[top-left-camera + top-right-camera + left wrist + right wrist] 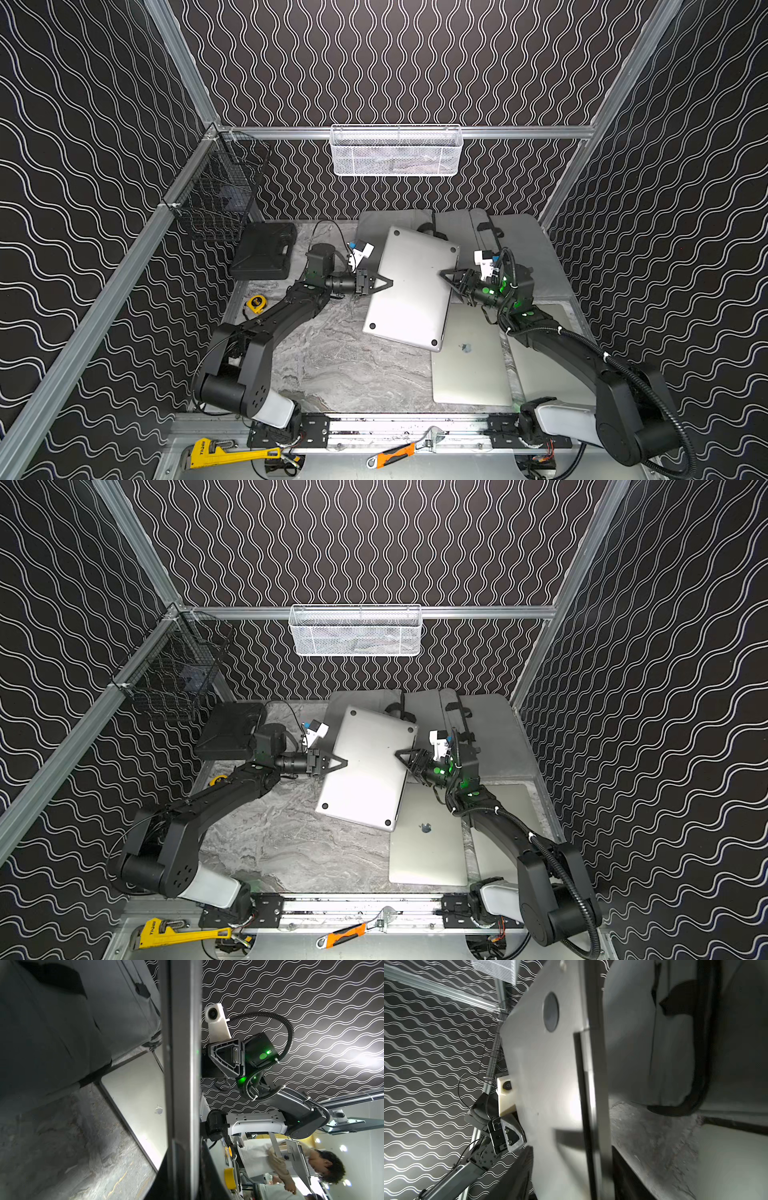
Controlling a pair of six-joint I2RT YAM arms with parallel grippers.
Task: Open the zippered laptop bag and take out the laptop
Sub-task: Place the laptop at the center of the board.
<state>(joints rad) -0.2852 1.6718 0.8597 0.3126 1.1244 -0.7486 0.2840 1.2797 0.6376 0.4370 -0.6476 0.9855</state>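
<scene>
Left wrist view is showing left gripper [184,1172] clamping the laptop [411,286], raised out of the laptop bag [523,249]; right gripper [446,274] grip indeterminate; extraction is ending, likely requiring level lowering onto the table [332,374].

The only mark that is reading clearly is the Apple logo [466,348]. It is sitting in the middle of the lid of the closed silver laptop [473,378], which is lying flat on the counter [332,374] with one far corner under the raised laptop [409,291]. Both top views are showing it, and the left wrist view is catching part of the same logo [159,1110]. The yellow pipe wrench [232,455] is carrying black lettering [203,448] near its head, too small to read.
</scene>
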